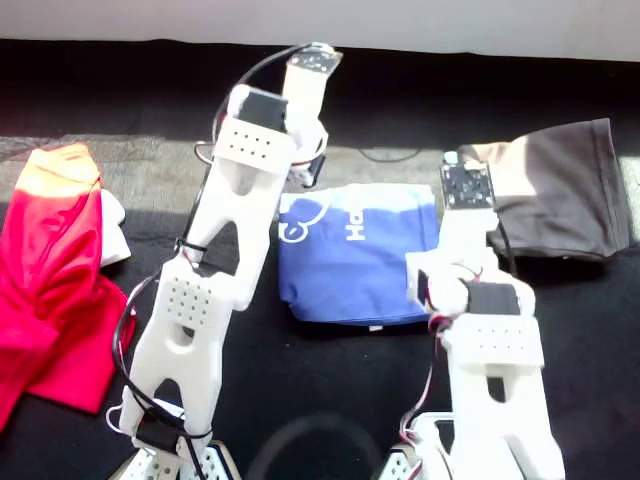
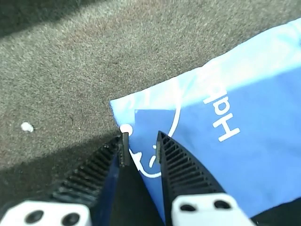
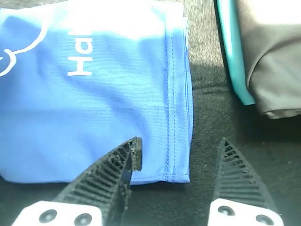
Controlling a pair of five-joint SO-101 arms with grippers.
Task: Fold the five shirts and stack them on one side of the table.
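Observation:
A folded blue shirt [image 1: 355, 255] with white print lies flat in the middle of the table. My left gripper [image 1: 303, 182] is at its far left corner. In the left wrist view that gripper [image 2: 141, 141] is open only a narrow gap, its fingertips right at the edge of the blue shirt [image 2: 225, 94]. My right gripper [image 1: 432, 285] sits at the shirt's near right corner. The right wrist view has this gripper [image 3: 181, 146] open wide, straddling the stitched side hem of the blue shirt [image 3: 94, 103]. The fabric lies flat between its fingers.
A crumpled red and orange shirt [image 1: 50, 280] lies at the left edge, with a white cloth [image 1: 113, 232] beside it. A dark brown shirt [image 1: 560, 190] lies at the right, over a teal edge [image 3: 233, 56]. A small white crumb [image 2: 27, 126] sits on the dark tablecloth.

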